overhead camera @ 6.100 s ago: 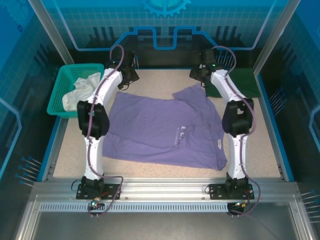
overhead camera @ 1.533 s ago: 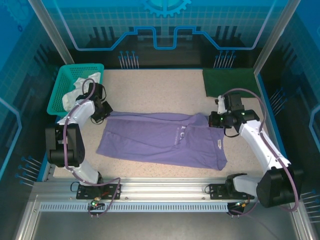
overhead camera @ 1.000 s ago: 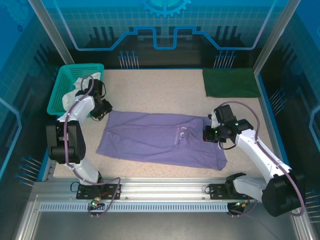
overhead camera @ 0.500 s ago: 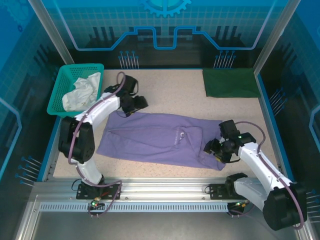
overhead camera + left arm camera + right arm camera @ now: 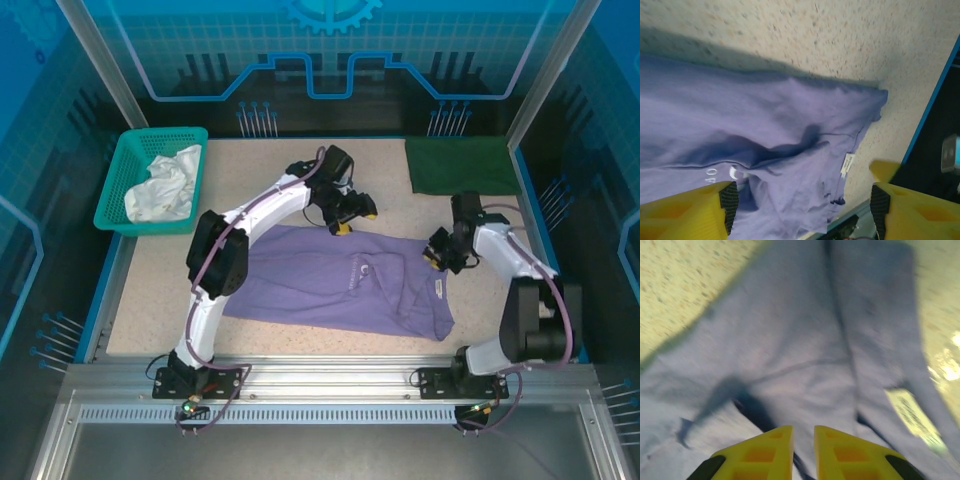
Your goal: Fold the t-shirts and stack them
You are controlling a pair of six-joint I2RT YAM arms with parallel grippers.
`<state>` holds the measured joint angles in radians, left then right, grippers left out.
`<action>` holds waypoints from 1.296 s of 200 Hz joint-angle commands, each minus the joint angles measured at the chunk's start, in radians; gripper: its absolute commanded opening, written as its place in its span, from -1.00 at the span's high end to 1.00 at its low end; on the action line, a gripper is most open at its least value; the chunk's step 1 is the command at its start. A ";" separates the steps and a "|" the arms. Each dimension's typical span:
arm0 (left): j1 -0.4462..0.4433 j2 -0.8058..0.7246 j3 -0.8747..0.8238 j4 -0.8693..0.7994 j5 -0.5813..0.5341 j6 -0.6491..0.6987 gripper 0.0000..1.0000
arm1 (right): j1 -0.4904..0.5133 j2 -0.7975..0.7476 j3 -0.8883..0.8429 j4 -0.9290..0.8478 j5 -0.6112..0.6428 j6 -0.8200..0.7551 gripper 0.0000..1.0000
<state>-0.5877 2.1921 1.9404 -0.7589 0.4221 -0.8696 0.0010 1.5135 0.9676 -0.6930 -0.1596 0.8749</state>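
Observation:
A lavender-purple t-shirt (image 5: 330, 285) lies folded lengthwise mid-table, its chest print (image 5: 365, 268) facing up. My left gripper (image 5: 350, 215) hovers over the shirt's far edge. In the left wrist view it (image 5: 802, 205) is open wide, with nothing between the fingers (image 5: 729, 200) and the shirt (image 5: 765, 135) and its neck label (image 5: 846, 165) below. My right gripper (image 5: 437, 255) is at the shirt's far right corner. In the right wrist view it (image 5: 803, 432) is drawn in to a narrow slit above the cloth (image 5: 790, 355), pinching nothing. A dark green t-shirt (image 5: 462, 165) lies folded at the back right.
A teal mesh basket (image 5: 118, 190) holding a white cloth (image 5: 165, 185) stands at the back left. A blue rim (image 5: 530, 230) borders the speckled table, and my left arm (image 5: 270, 205) arches over the shirt's left part.
My left arm swung right from the shirt's far left corner to its far middle. My right gripper moved from the near right up to the far right corner, and its jaws narrowed.

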 commanded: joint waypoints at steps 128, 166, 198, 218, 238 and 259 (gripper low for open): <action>0.078 0.114 0.000 -0.183 -0.218 0.171 -0.18 | 0.167 0.253 0.152 0.041 -0.057 -0.071 0.13; 0.090 0.121 -0.030 -0.179 -0.238 0.192 -0.17 | 0.175 0.261 0.154 0.033 -0.061 -0.088 0.18; 0.092 0.125 -0.055 -0.165 -0.244 0.192 -0.18 | 0.199 0.245 0.135 0.029 -0.074 -0.090 0.47; 0.093 0.124 -0.076 -0.153 -0.238 0.186 -0.19 | 0.212 0.224 0.115 0.030 -0.082 -0.087 0.64; 0.093 0.122 -0.091 -0.147 -0.240 0.187 -0.20 | 0.223 0.199 0.099 0.024 -0.078 -0.089 0.79; 0.092 0.118 -0.096 -0.147 -0.237 0.185 -0.20 | 0.238 0.165 0.088 0.020 -0.077 -0.090 0.94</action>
<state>-0.4999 2.2940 1.8580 -0.9054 0.1944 -0.6998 0.2165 1.7412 1.0698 -0.6449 -0.2253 0.7868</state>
